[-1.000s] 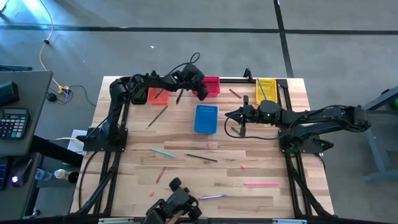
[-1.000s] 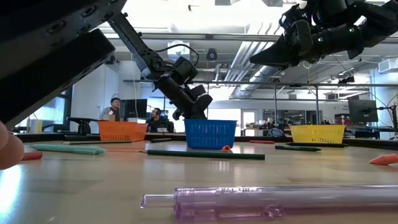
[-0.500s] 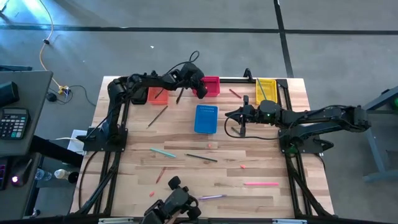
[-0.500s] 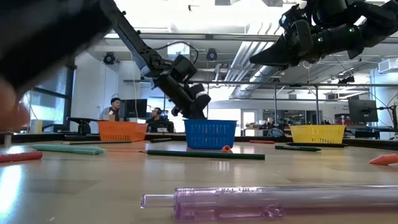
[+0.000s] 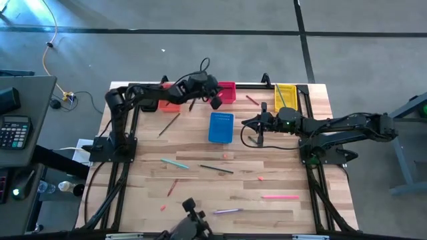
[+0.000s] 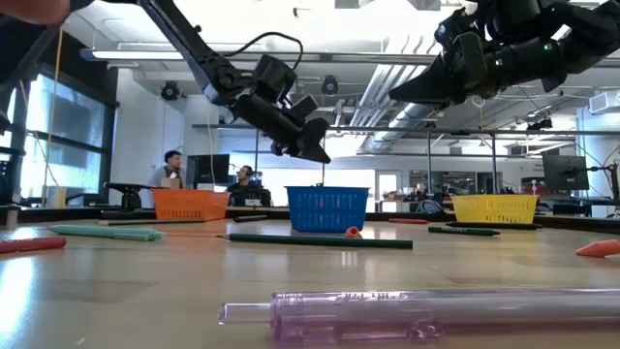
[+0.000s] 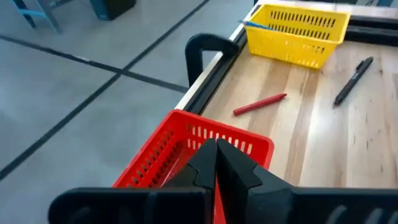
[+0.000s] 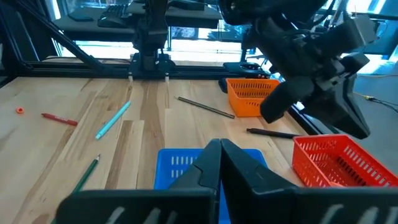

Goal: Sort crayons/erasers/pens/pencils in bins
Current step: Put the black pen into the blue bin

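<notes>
Two claws, both clenched empty: left claw (image 5: pixel 215 100) above the red bin (image 5: pixel 227 91) at the counter's far edge; scattered pens (image 5: pixel 279 197) risk mis-sorting among pencils (image 5: pixel 216 169).

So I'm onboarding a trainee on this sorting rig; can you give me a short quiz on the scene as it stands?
1. True or false: the left hand is open.
2. Which bin lies nearest the left hand? A orange, B red, C blue, D yellow.
3. Fill in: the red crayon near the table's far edge lies between the red bin and the ____ bin.

Key: 1 false, its fingers are shut, with nothing seen between them. 2 B, the hand is raised by the red bin's edge. 3 yellow. The right hand, also shut, waits beside the blue bin.
</notes>
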